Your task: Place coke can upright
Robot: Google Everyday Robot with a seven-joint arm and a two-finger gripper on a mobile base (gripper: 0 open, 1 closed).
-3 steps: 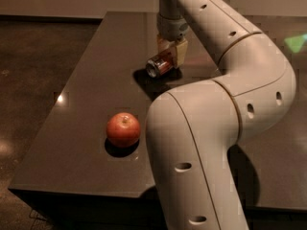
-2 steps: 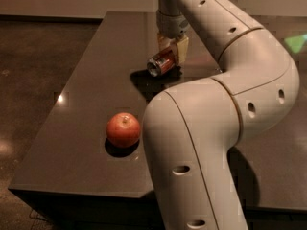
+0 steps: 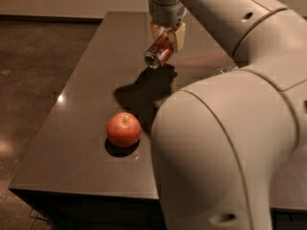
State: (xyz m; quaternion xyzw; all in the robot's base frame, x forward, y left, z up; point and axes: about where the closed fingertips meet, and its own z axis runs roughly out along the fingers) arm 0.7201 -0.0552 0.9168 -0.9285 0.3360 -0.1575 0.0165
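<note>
Camera view, jaws gripping tilted coke can (image 3: 158,55) abv table (image 3: 72,128)

No text I can read on my feed. The can (image 3: 159,54) has a red side with pale marks, but I can't make out any letters or a brand. The gripper (image 3: 168,38), top centre, is clamped on the can, holding it tilted above the table (image 3: 81,109). I can read no number or sign on either.
</note>
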